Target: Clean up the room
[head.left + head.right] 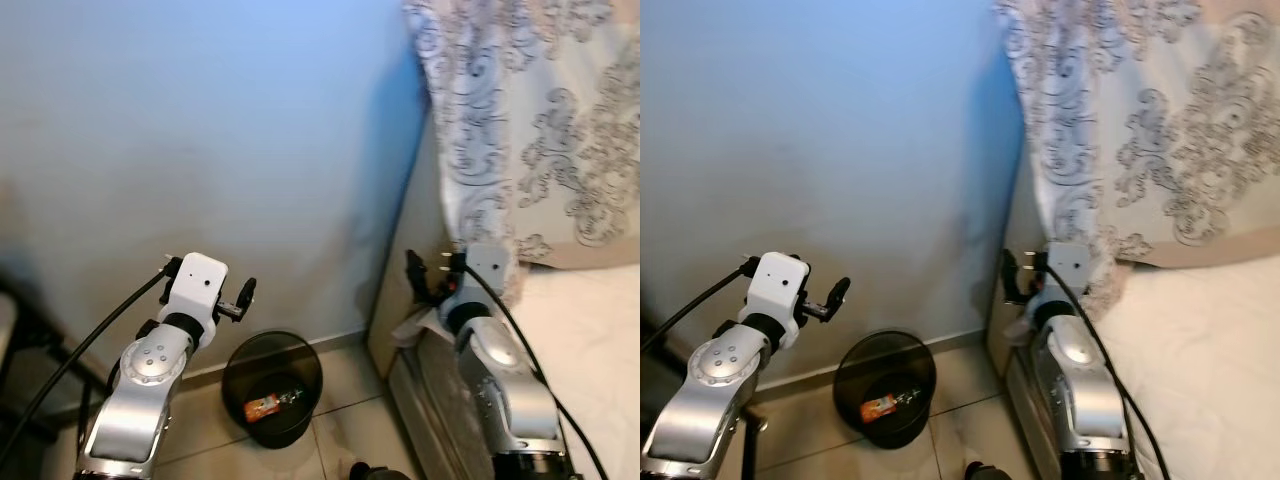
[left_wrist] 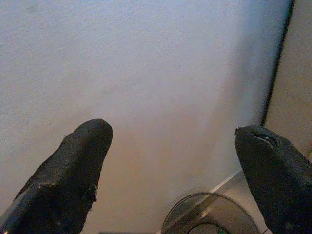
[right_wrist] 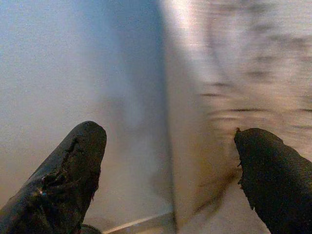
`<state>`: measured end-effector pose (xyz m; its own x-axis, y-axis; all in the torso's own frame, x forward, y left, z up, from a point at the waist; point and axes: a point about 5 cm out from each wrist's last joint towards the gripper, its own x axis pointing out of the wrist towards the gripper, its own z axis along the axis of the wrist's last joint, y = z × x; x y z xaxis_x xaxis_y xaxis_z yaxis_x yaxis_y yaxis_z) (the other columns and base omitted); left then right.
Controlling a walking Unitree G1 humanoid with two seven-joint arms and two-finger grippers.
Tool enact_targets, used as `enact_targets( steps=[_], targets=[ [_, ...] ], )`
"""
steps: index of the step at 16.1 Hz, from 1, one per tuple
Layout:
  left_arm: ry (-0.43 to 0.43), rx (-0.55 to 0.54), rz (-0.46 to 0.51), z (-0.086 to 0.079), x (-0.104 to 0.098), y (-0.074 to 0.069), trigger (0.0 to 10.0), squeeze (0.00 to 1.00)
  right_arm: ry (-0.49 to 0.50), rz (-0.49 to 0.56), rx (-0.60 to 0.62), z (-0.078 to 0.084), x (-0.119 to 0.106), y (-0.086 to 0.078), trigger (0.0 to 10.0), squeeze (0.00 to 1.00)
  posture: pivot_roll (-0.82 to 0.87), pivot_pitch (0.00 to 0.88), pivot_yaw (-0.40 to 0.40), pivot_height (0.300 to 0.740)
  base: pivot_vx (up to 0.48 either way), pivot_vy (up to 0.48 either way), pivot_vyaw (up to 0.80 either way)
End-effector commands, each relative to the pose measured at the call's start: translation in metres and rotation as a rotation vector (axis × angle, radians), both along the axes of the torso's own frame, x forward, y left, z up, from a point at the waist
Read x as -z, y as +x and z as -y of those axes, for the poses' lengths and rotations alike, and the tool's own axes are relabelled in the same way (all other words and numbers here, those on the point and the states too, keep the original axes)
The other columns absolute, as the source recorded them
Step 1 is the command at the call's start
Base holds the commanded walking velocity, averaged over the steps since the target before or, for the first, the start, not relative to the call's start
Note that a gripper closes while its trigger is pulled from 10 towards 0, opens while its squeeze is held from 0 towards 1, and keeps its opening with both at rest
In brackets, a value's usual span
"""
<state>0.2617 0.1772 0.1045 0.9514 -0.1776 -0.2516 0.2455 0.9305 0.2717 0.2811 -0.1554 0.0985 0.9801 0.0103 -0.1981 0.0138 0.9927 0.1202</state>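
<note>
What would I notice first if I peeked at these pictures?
Probably the two silver arms held up in front of a pale blue wall, the left gripper and right gripper both open and empty. Next, the black bin on the floor below, with an orange wrapper inside, and the swirly curtain on the right.

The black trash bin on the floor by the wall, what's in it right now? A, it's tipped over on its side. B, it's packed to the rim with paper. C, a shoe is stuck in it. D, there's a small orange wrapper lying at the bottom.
D: the black trash bin stands upright on the tiled floor, and a small orange wrapper lies at its bottom.
</note>
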Motion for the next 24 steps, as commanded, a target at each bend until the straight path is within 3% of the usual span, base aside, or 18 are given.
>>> enact_targets(
  steps=[1,3,4,5,8,11,14,15,16,24],
  targets=[
    [-0.002,-0.015,-0.010,0.000,0.002,0.001,10.0,0.00,0.006,0.003,0.026,0.003,-0.004,0.003,10.0,0.78,0.06,0.000,0.003,0.740,0.000,0.000,-0.77],
    [-0.005,-0.001,-0.007,0.003,-0.001,0.002,10.0,0.00,-0.022,-0.030,0.041,0.002,0.002,0.000,10.0,0.78,0.06,0.000,0.003,0.740,0.000,0.000,-0.77],
    [-0.011,0.006,-0.007,0.004,-0.002,0.002,10.0,0.00,-0.102,-0.026,0.033,0.003,0.003,0.000,10.0,0.84,0.06,0.000,0.009,0.740,0.000,0.000,-0.77],
    [-0.008,0.007,-0.008,0.004,-0.001,0.002,10.0,0.00,-0.111,-0.032,0.032,0.004,0.003,-0.001,10.0,0.88,0.07,0.000,0.010,0.740,0.000,0.000,-0.77],
    [-0.009,-0.010,-0.007,-0.001,-0.003,0.002,10.0,0.00,-0.079,-0.008,0.063,0.014,-0.002,0.001,10.0,0.95,0.06,0.000,0.007,0.740,0.000,0.000,-0.77],
    [-0.008,-0.008,-0.006,-0.001,-0.003,0.004,10.0,0.00,-0.080,0.025,0.070,0.011,-0.009,0.004,10.0,1.00,0.05,0.000,0.011,0.740,0.000,0.000,-0.76],
    [-0.009,0.001,-0.003,0.003,-0.003,0.003,10.0,0.00,-0.120,0.077,0.086,0.012,-0.014,0.006,10.0,1.00,0.08,0.000,0.003,0.740,0.000,0.000,-0.75],
    [-0.010,0.002,0.000,0.004,-0.004,0.003,10.0,0.00,-0.147,0.085,0.146,0.017,-0.013,0.006,10.0,1.00,0.09,0.000,-0.003,0.740,0.000,0.000,-0.77],
    [-0.008,0.008,0.004,0.005,-0.006,0.004,10.0,0.00,-0.115,0.080,0.145,0.016,-0.009,0.005,10.0,1.00,0.09,0.000,-0.001,0.740,0.000,0.000,-0.77],
    [-0.049,-0.020,0.008,0.002,-0.009,0.009,10.0,0.00,-0.066,0.038,0.031,0.000,-0.005,0.006,10.0,1.00,0.09,0.000,0.003,0.740,0.000,0.000,-0.77]
  ],
)
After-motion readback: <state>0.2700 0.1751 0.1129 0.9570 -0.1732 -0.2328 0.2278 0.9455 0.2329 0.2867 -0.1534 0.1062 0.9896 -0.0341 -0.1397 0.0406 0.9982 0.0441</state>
